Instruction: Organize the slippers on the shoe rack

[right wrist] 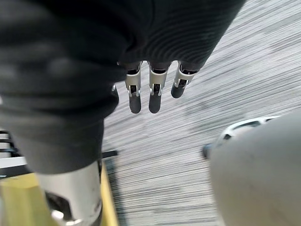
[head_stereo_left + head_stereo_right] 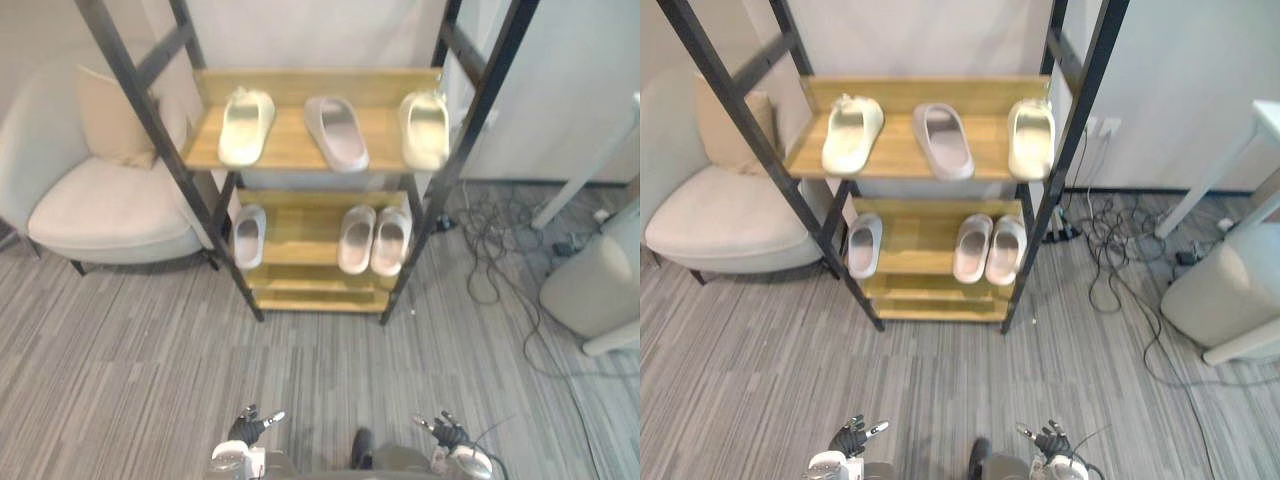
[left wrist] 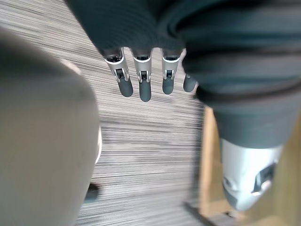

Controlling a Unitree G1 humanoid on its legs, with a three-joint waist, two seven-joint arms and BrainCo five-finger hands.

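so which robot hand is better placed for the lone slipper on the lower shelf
Probably the left. The lone grey slipper sits at the left end of the lower shelf, almost straight ahead of the left robot hand; the right robot hand would reach across. Both hang open and empty.

I count six slippers on one shoe rack [image 2: 290,140], which shows three wooden shelves. Three sit on the top shelf: left cream slipper [image 2: 246,126], pinkish-grey slipper [image 2: 336,132], right cream slipper [image 2: 425,130]. Three sit on the shelf below: one grey slipper [image 2: 249,236] and a pale pair [image 2: 356,239]. Around the rack I count one armchair [image 2: 110,210], one cushion [image 2: 115,125] and one pouf [image 2: 600,285]. My hands make two: left hand [image 2: 247,427] and right hand [image 2: 447,432]
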